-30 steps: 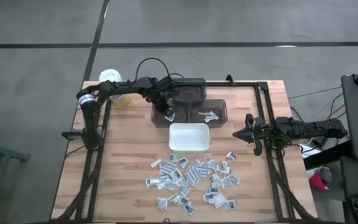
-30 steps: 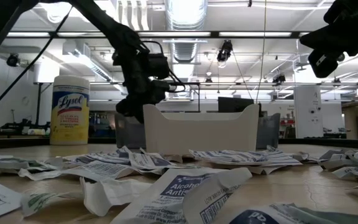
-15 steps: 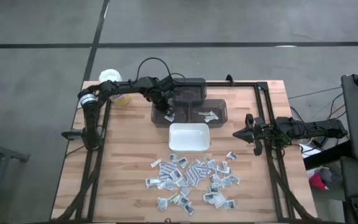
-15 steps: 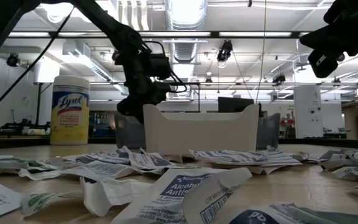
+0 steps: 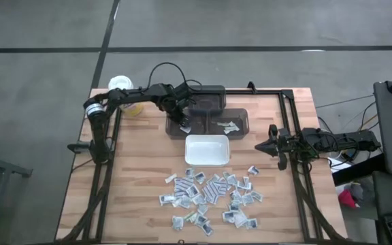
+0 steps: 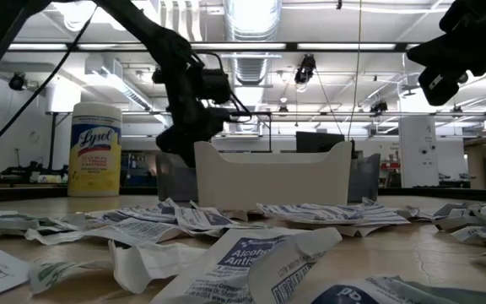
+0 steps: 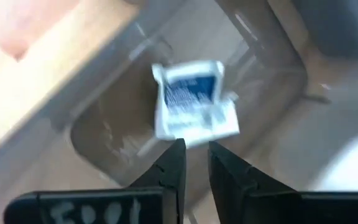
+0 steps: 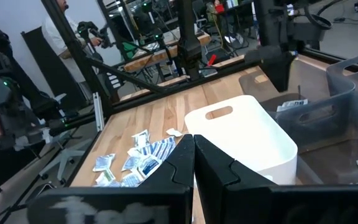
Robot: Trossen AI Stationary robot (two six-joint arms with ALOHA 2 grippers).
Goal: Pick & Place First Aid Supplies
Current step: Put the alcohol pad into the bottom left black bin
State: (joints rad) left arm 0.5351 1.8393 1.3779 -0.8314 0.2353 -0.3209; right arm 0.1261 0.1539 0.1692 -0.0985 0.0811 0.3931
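- Little of the job looks done: dozens of first aid packets (image 5: 209,197) lie scattered on the near half of the wooden table (image 5: 135,177), just near of the white tray (image 5: 207,150).
- The white tray shows no packets inside it from above.
- The clear bin (image 5: 208,122) just far of the white tray holds a few: two or so toward its right end (image 5: 227,126), and one packet (image 7: 194,99) at its left end, right under the left gripper.
- The left gripper (image 5: 182,120) hangs over the left end of the clear bin, arm reaching in from the far-left corner beside the yellow canister (image 6: 96,149). Its fingers (image 7: 173,165) stand slightly apart with nothing between them; the packet lies just beyond their tips, apparently released into the bin.
- The right gripper (image 5: 260,145) waits over the right side of the table, fingers pressed together, empty, pointing toward the white tray.
- Judging from this, nearly the whole pile is left to move.
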